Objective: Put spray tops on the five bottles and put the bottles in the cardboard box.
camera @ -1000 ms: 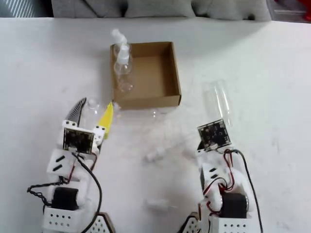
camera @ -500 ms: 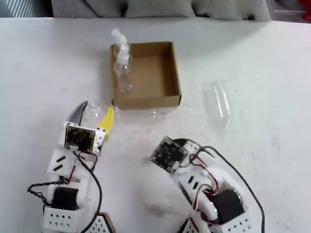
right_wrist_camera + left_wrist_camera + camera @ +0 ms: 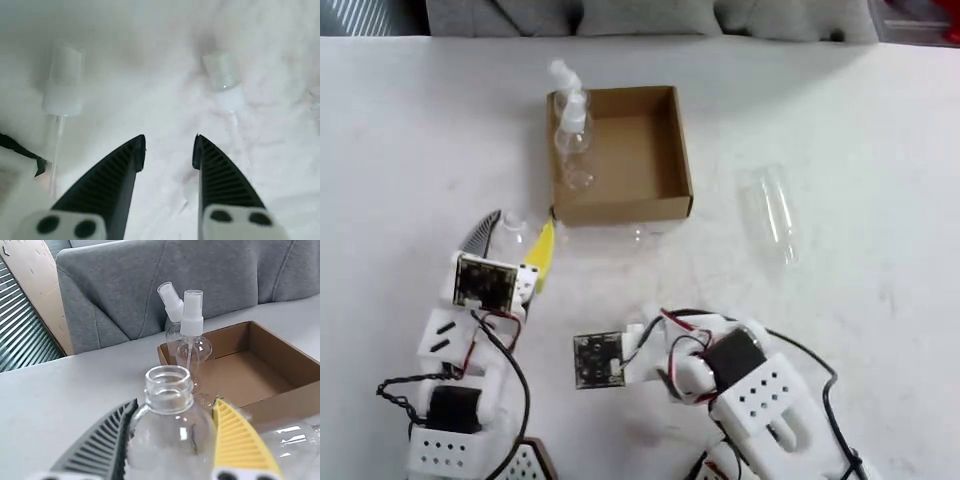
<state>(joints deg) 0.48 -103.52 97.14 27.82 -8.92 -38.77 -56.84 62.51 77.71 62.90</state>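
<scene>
**A:** Where is the left end effector [image 3: 518,224]?

**B:** Just off the near left corner of the cardboard box [image 3: 682,150]. It is clamped on an upright open-necked bottle [image 3: 167,435], grey finger on one side, yellow on the other. The neck has no top on it.

**A:** And the box itself?

**B:** Two capped bottles [image 3: 574,128] stand at its left wall, the farther one tilted. I cannot tell whether that one is inside.

**A:** Any other bottles?

**B:** An uncapped bottle [image 3: 770,212] lies on its side on the desk [image 3: 840,120], to the right of the box and apart from it.

**A:** The right end effector [image 3: 169,144]?

**B:** Its fingers are spread with nothing between them, pointing down at the desk. A spray top [image 3: 62,82] lies ahead of one finger and a second spray top [image 3: 223,82] ahead of the other, both with their tubes toward the fingers.
</scene>
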